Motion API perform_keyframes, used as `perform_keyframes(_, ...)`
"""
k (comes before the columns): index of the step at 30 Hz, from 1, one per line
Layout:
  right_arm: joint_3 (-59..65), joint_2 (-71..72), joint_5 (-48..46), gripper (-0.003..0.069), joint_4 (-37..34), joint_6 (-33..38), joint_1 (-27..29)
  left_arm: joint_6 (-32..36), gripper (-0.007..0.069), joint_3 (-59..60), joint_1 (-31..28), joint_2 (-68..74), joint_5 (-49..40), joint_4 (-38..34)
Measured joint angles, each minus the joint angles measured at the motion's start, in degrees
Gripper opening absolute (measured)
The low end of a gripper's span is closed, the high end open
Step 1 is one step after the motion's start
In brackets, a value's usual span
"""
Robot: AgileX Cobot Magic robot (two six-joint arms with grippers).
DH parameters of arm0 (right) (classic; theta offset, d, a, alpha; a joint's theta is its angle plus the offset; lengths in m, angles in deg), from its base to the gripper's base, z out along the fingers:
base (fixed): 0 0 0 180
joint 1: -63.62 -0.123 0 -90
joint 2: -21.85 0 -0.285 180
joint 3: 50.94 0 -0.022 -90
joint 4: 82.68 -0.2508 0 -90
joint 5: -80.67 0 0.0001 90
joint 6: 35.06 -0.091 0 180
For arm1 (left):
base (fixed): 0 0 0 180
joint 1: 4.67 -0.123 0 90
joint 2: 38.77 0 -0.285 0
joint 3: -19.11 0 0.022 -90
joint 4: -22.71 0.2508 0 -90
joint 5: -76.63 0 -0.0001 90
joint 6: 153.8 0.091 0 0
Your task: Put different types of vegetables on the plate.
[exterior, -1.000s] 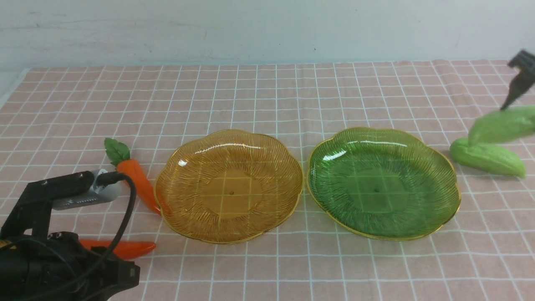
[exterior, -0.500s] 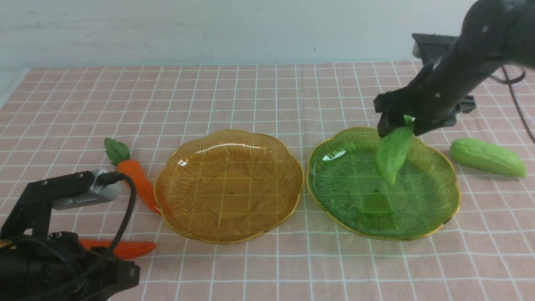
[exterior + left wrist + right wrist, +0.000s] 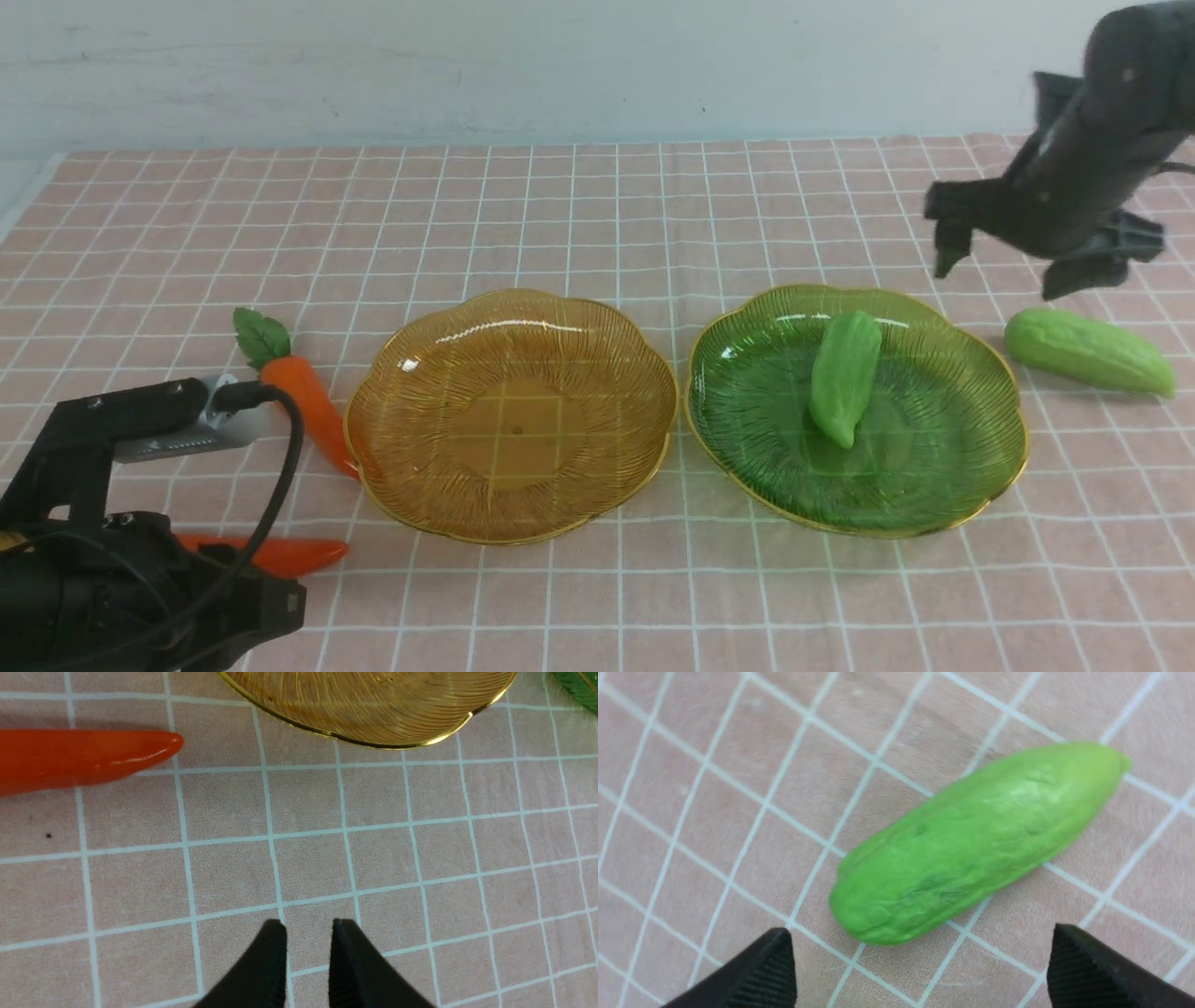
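One light-green gourd point(image 3: 845, 373) lies in the green plate point(image 3: 971, 467). A second gourd point(image 3: 1088, 352) rests on the cloth to the right of that plate; the right wrist view shows this gourd point(image 3: 980, 840) just ahead of the fingertips. My right gripper point(image 3: 1008, 266) point(image 3: 920, 931) hangs above it, open and empty. One carrot point(image 3: 313, 415) leans against the left rim of the amber plate point(image 3: 512, 308), which holds nothing. The other carrot point(image 3: 280, 555) point(image 3: 84, 758) lies near my left arm point(image 3: 140, 569). My left gripper point(image 3: 307, 924) hovers over bare cloth, jaws slightly apart and empty.
A pink checked cloth point(image 3: 597, 215) covers the table up to a pale wall at the back. The amber plate's rim point(image 3: 373, 742) and a corner of the green plate point(image 3: 581, 686) show in the left wrist view.
My right gripper carried a gourd from the right over the green plate, let it go there, opened wide and swung back right above the second gourd. The left arm has stayed put.
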Motion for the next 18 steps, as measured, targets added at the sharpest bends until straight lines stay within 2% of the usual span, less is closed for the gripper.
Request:
perform_keyframes(4,0.0,-1.75,-0.95,0.0673,-4.31,-8.62,1.56,-0.06,0.0127,0.0,0.0,0.0,0.21,0.0)
perform_keyframes(11,0.0,-5.5,2.17,0.0649,-8.66,-15.21,1.82,-0.48,0.0127,0.0,0.0,0.0,0.84,0.0)
perform_keyframes(18,0.0,-8.4,5.36,0.064,-9.84,-17.92,1.88,-1.02,0.0127,0.0,0.0,0.0,1.77,0.0)
